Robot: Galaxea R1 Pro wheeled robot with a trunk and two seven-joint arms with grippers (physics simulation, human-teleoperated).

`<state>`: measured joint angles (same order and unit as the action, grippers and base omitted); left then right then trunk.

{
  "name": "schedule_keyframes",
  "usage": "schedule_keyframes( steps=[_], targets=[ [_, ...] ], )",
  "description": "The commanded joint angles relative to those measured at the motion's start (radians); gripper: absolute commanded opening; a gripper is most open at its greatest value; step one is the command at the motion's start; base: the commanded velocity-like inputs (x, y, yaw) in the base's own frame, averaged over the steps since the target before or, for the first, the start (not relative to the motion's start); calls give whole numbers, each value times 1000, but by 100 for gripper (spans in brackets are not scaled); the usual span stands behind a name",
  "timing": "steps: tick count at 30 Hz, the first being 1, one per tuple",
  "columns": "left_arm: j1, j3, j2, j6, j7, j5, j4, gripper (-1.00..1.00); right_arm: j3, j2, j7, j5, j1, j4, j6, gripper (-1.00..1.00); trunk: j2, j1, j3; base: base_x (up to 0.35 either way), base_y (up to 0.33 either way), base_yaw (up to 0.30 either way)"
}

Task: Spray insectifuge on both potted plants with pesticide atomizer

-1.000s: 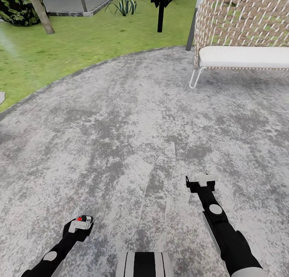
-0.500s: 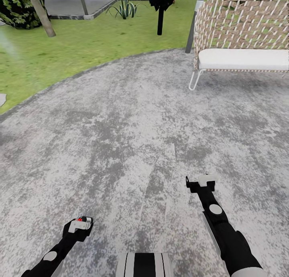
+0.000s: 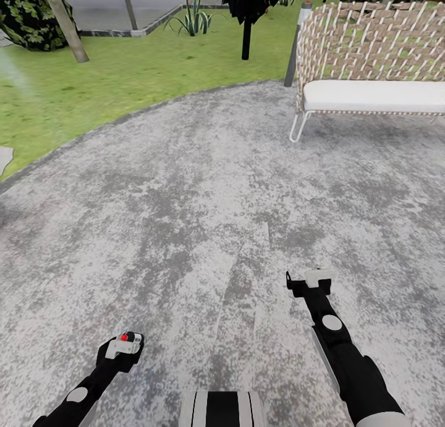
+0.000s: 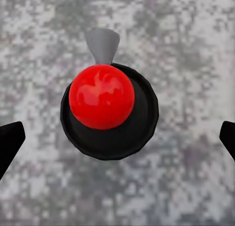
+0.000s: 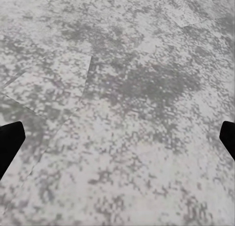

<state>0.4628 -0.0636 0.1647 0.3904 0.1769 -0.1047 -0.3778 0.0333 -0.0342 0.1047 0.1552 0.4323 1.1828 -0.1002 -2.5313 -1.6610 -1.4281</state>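
Note:
The pesticide atomizer (image 3: 128, 337) rides in my left gripper (image 3: 123, 345), low at the left over the garden's round grey paved patch (image 3: 185, 192). In the left wrist view I look down on the atomizer (image 4: 105, 106): a red spot on a dark round body, with a grey nozzle pointing away. My left gripper (image 4: 117, 138) has it between the fingers, whose black tips (image 4: 10, 142) show at the frame's edges. My right gripper (image 3: 308, 279) stands open over bare paving, and the right wrist view of it (image 5: 117, 138) has nothing between the fingertips. The potted plants are out of view.
A woven bench with a white cushion (image 3: 371, 93) stands at the back right, with a grey post (image 3: 295, 44) beside it. Green lawn (image 3: 123, 75) borders the paving, with a dark tree trunk (image 3: 247, 38), a slanted trunk (image 3: 65, 25), a leafy bush (image 3: 28, 10) and a striped potless plant (image 3: 194, 16).
The whole picture has shifted a little, so the camera has moved. Both arms keep their pose, and the atomizer stays in the left gripper.

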Motion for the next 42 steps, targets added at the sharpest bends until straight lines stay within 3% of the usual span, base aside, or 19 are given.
schedule_keyframes(
  steps=[1,22,42],
  targets=[
    [0,-7,-1,4,4,-10,0,100,3,-1,7,10,0,1,-9,100,0,0,0,-7,0,0],
    [0,-7,4,3,4,-10,0,100,3,-1,7,11,0,0,-9,100,0,0,0,0,7,0],
    [0,-7,5,5,6,-10,0,100,3,-1,7,12,0,0,-9,100,0,0,21,0,1,-44]
  ],
)
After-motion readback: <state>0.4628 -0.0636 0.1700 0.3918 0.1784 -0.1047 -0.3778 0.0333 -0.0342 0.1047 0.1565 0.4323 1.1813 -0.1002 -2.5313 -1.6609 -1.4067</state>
